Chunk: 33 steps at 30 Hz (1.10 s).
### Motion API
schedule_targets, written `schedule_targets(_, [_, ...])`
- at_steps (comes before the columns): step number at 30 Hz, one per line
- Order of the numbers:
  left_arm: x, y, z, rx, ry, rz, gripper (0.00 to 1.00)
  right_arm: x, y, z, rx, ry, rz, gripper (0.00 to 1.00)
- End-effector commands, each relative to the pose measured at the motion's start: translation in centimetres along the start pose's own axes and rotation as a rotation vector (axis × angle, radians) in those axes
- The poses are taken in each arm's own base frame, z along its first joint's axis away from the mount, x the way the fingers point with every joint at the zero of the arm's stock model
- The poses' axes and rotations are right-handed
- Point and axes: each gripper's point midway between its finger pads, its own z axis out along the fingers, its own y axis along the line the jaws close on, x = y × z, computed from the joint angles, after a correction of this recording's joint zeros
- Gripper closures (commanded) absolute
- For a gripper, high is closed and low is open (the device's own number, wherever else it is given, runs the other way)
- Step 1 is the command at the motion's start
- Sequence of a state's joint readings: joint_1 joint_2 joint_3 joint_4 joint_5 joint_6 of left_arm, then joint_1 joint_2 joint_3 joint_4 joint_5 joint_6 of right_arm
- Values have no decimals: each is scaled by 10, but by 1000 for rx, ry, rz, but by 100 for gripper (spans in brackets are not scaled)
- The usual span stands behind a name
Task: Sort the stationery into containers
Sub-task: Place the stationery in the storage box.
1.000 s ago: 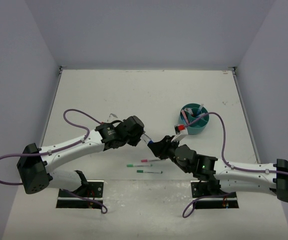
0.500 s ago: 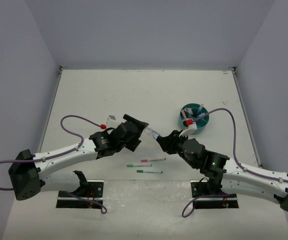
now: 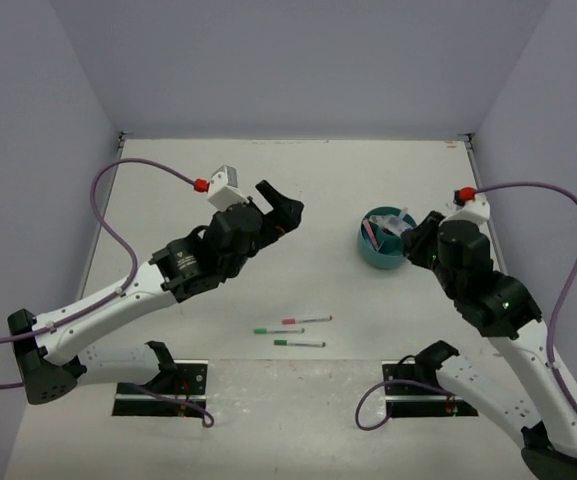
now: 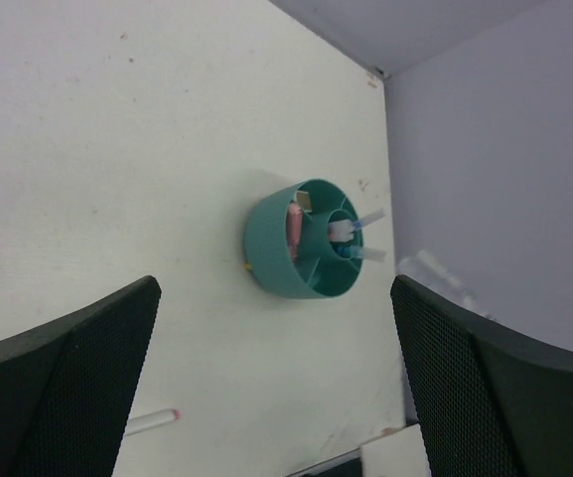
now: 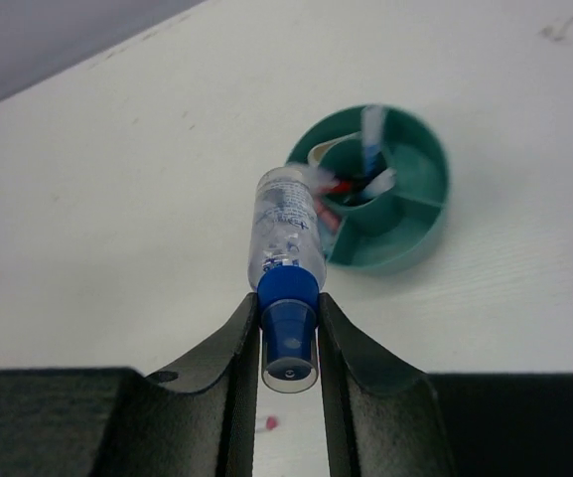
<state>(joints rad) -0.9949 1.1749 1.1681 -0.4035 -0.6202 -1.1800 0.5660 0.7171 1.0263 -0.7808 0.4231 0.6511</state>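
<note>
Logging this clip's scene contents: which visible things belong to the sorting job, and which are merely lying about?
Job: teal cup; clear tube in the right end effector; three loose pens.
Not job: purple cables; arm base plates.

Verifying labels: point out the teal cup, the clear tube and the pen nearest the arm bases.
teal cup (image 4: pixel 262 248): left wrist view, outer wall.
clear tube (image 5: pixel 286 234): right wrist view, clear barrel.
nearest pen (image 3: pixel 300 344): top view, mid-shaft.

Left arm (image 3: pixel 98 305): white shells, black joints.
Right arm (image 3: pixel 540 372): same white and black.
Cables (image 3: pixel 96 200): purple, red plug (image 3: pixel 200 184) behind each gripper.
Left gripper (image 4: pixel 274 288): black mesh-textured fingers (image 4: pixel 68 388).
Right gripper (image 5: pixel 286 303): smooth black.
</note>
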Motion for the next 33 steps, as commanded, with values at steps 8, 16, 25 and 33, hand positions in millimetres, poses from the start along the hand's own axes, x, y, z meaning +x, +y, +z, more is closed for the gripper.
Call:
schedule_targets(8, [46,58,-47,194,266,546,0,-37,-67,57,227,194,-84,100])
schedule_targets(16, [34,79,-82,233,281,596,0,-25,-77,103,258,327,-81,100])
schedule_targets(25, [36,101,-90,213,284,601,0,-13,-89,120,305,390,-97,98])
schedule_targets(33, [37,115,-87,167,278,611,0,-27,-84,118,313,375,-90,41])
